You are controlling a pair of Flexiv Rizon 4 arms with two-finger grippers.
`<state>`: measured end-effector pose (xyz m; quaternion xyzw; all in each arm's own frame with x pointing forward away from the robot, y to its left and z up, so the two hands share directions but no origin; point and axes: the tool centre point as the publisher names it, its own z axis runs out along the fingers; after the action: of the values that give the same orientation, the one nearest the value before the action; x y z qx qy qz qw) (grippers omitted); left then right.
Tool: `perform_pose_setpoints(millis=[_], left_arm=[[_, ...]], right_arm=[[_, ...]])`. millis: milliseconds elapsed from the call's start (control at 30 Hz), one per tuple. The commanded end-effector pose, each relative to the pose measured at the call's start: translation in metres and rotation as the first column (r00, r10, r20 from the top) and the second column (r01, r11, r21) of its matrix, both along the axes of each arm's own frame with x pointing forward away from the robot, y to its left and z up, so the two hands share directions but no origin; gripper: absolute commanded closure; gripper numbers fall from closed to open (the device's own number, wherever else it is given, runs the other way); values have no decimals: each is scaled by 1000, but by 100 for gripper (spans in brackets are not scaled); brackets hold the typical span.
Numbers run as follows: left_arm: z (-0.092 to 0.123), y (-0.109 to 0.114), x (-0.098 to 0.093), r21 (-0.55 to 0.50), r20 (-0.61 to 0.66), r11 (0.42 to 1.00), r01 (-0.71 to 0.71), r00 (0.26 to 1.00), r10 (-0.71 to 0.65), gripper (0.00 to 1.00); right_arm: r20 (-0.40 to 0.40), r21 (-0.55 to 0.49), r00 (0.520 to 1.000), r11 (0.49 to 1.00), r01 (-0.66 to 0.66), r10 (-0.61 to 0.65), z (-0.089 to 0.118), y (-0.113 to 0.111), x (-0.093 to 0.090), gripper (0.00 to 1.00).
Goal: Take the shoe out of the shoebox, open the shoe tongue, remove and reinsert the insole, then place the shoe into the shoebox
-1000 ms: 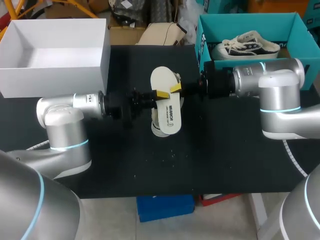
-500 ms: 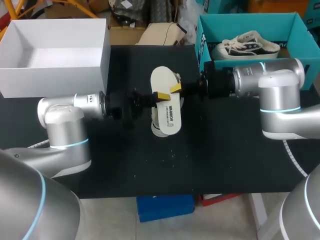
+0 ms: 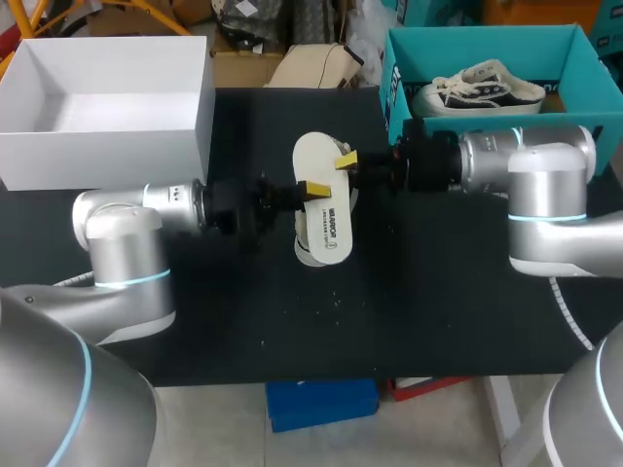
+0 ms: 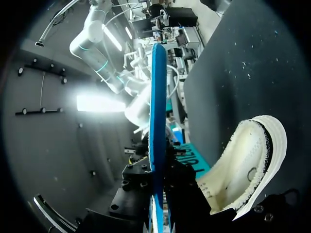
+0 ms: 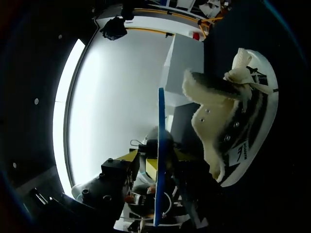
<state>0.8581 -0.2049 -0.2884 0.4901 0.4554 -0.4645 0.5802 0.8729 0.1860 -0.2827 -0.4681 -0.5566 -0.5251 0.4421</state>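
Head view: insole (image 3: 326,222) is held over the shoe (image 3: 310,256).
Left gripper (image 3: 316,188): jaws are clenched on the insole.
Right gripper (image 3: 346,159): jaws are opening.

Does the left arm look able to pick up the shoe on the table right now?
Probably not yet. The left gripper is shut on the insole, holding it over the shoe. It would likely have to let go of the insole first. Otherwise the shoe lies close by.
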Motion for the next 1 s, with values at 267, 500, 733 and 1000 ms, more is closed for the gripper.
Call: perform_pose_setpoints(millis=[267,500,733,1000], left_arm=[[6,23,-25,133,-55,989,-68,996,75,100],[5,42,-51,197,-104,977,-84,989,106,100],[1,53,-75,312,-127,947,-71,985,115,100],[1,53,-75,312,-127,947,-71,985,115,100]], right_arm=[[2,-142,991,981,132,-133,16,-52,-26,0],[24,-290,969,926,241,-244,34,-94,-53,0],[45,-386,959,881,274,-279,42,-107,-65,0],[45,-386,959,881,274,-279,42,-107,-65,0]])
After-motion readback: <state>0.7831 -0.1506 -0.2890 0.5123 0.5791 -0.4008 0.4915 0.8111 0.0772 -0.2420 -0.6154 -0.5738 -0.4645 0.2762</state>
